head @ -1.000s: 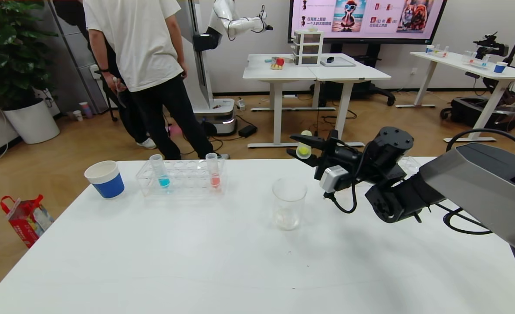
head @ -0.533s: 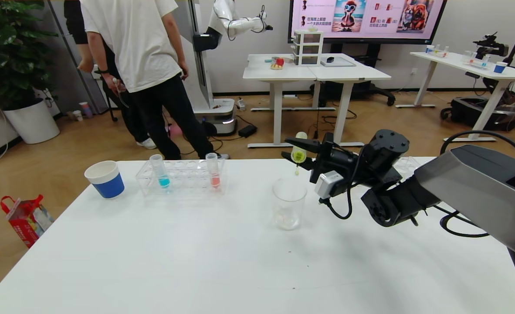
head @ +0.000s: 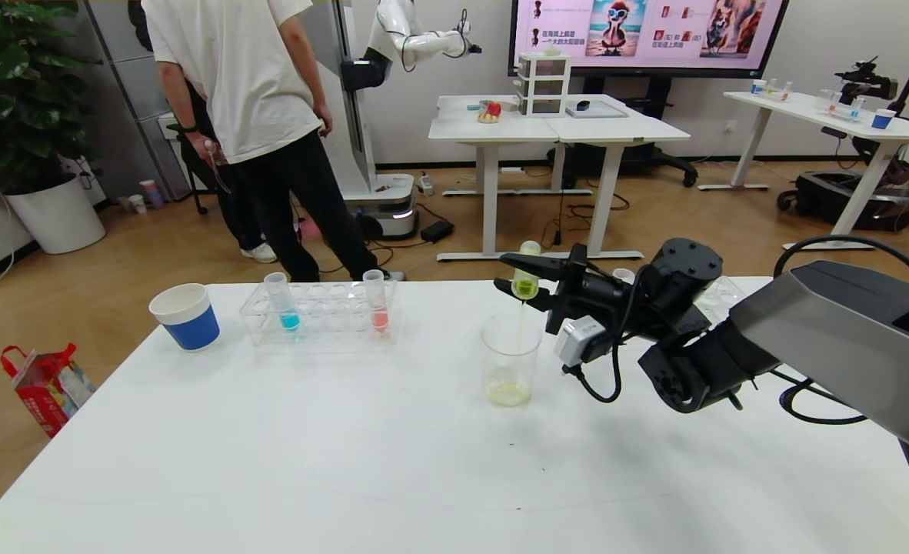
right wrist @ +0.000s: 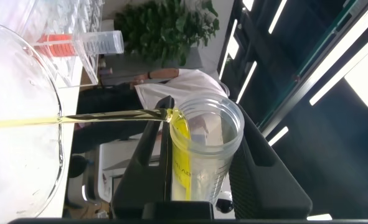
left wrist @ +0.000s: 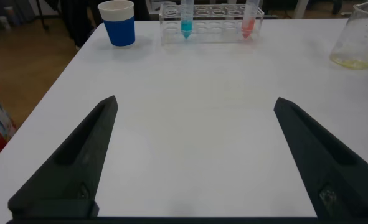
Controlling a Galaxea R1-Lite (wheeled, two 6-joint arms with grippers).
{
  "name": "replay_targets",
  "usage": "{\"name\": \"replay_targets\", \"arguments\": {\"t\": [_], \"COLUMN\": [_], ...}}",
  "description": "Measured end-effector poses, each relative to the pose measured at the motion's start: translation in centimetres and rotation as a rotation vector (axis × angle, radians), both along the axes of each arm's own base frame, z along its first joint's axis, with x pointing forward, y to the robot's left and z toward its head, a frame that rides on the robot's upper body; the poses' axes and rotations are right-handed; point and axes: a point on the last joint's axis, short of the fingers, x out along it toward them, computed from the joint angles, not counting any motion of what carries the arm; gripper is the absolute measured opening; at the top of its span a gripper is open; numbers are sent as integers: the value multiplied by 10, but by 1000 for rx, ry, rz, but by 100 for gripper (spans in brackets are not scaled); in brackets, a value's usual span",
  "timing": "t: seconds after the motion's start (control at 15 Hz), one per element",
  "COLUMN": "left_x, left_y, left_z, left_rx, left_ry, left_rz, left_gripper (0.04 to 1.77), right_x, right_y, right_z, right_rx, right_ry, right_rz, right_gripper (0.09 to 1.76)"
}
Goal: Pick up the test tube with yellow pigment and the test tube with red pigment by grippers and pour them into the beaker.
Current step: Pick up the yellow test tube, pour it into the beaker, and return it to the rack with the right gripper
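rack top cropped, beaker edge-cut

The right gripper reaches leftward from its bent arm, wrist rolled over, jaws clamped. The left gripper hangs low over the worktop, jaws spread wide.

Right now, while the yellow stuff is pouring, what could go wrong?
The right gripper tips the yellow tube above the beaker. The stream is thin and falls near the rim, so a small wobble might spill it on the table. The gripper could also bump the beaker.
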Motion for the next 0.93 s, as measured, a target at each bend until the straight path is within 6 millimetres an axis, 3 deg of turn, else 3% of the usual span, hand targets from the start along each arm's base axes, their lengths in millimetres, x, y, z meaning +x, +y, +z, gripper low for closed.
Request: {"name": "replay_targets", "arguments": {"t": [0.93], "left_x": [0], "left_y": [0], "left_z": [0], "left_rx": [0], "left_ry": [0], "left_rz": [0], "left_gripper": [175], "right_x": [0], "right_y": [-1], "right_z": [-8], "right_rx": [-102], "right_ry": [-245], "right_rz": [39], "right_gripper": [52]}}
